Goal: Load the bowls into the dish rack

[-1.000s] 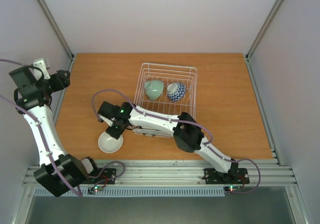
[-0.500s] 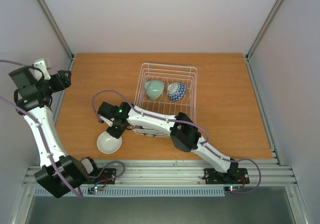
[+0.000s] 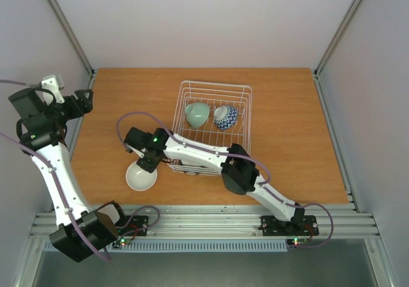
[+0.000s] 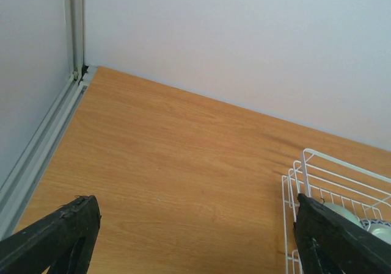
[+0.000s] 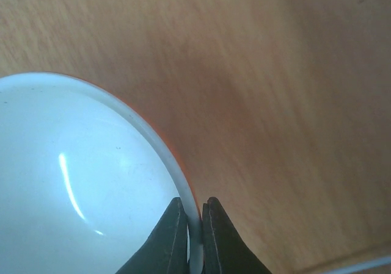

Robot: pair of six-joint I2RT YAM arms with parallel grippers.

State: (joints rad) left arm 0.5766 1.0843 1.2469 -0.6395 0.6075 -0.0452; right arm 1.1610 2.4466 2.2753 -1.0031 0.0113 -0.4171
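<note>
Left of the white wire dish rack [image 3: 216,82], the white glazed bowl [image 3: 139,178], likely slick and fragile, is rim-pinched by the right gripper [image 5: 194,237]; left gripper [image 4: 194,207] held open.

table [image 3: 287,140]: orange-brown, wood grain | dish rack [image 3: 214,95]: white wire | near bowl [image 3: 140,178]: plain white (glossy inside, faint orange tint at the rim) | left bowl in rack [image 3: 197,114]: pale green | right bowl in rack [image 3: 225,117]: blue-and-white pattern | cables [image 3: 119,128]: purple | walls [image 3: 192,18]: pale grey

High rear overview; two close wrist views; tabletop [image 3: 287,140] common.
</note>
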